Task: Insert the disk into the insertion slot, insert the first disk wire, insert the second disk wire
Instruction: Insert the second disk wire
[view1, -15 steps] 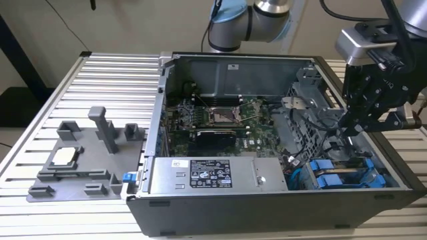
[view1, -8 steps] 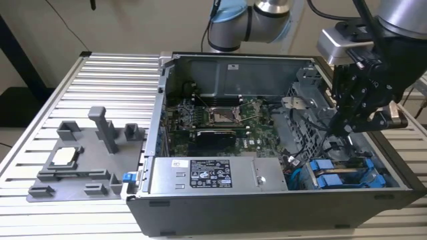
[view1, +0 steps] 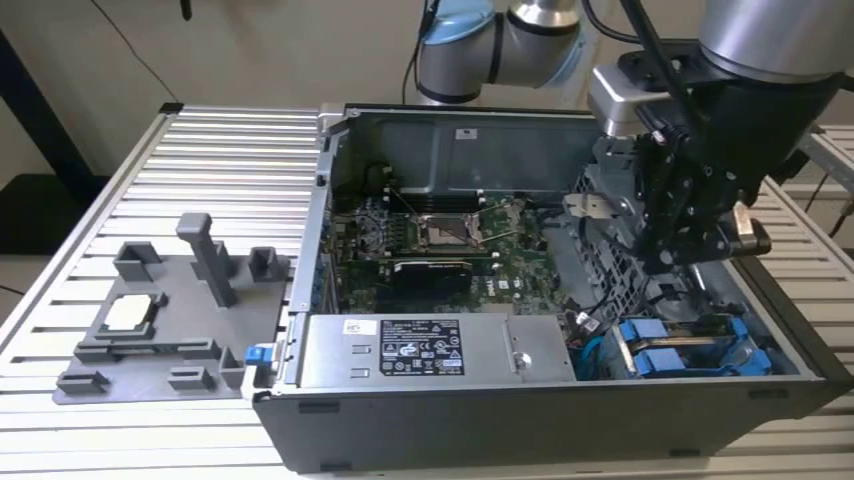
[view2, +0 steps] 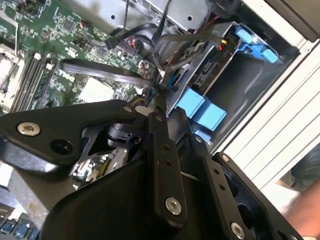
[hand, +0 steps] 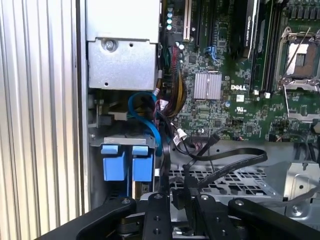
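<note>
We see the gripper (view1: 683, 262) lowered into the open computer case (view1: 534, 420), over the drive cage (view1: 607, 215) at the exterior view's right. In the second wrist view its fingers (view2: 161, 150) look drawn close together, with a thin black wire (view2: 186, 40) running right at the tips; we cannot tell whether they actually grip it, but they stand a little apart. In the first wrist view the same fingers (hand: 159, 215) sit just above the perforated grey cage (hand: 225, 182), with the black wire (hand: 230, 162) looping across it.

The disk (view1: 663, 345) sits in the slot (view1: 594, 350) near the case's front corner, beside the grey box (view1: 414, 350) with the white label. Two blue carrier fronts stand side by side there; in the first wrist view they (hand: 126, 162) lie just beside the cage, below a curled blue cable (hand: 145, 107). We cannot tell which of the two is the task's disk.

The green motherboard (view1: 441, 250) fills the case's middle. On the slatted table (view1: 227, 160), at the exterior view's left, lies a grey fixture (view1: 167, 320), close beside the case.
</note>
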